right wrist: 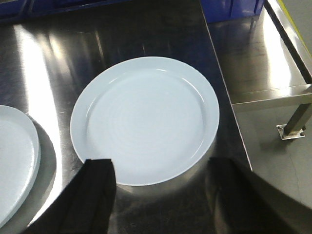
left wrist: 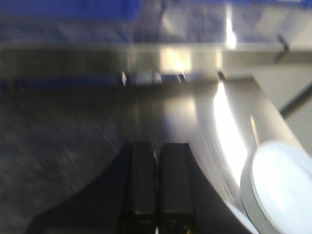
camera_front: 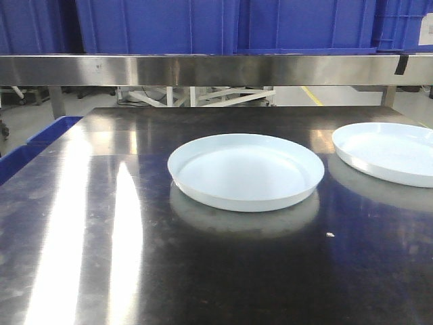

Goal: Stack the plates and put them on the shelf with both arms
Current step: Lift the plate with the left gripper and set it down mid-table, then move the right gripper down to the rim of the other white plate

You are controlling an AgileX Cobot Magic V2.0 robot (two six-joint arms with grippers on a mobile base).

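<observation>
Closest: left gripper, fingers pressed together, holding nothing, above the steel table. Centre plate sits flat mid-table. Second plate lies at its 3 o'clock, apart, by the right edge. Right gripper has its fingers spread wide well above the table, short of that plate, not touching it.

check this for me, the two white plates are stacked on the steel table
Not stacked: the two white plates, the middle plate and the right plate, lie apart, side by side, on the steel table, as the exterior front-facing view shows.
</observation>
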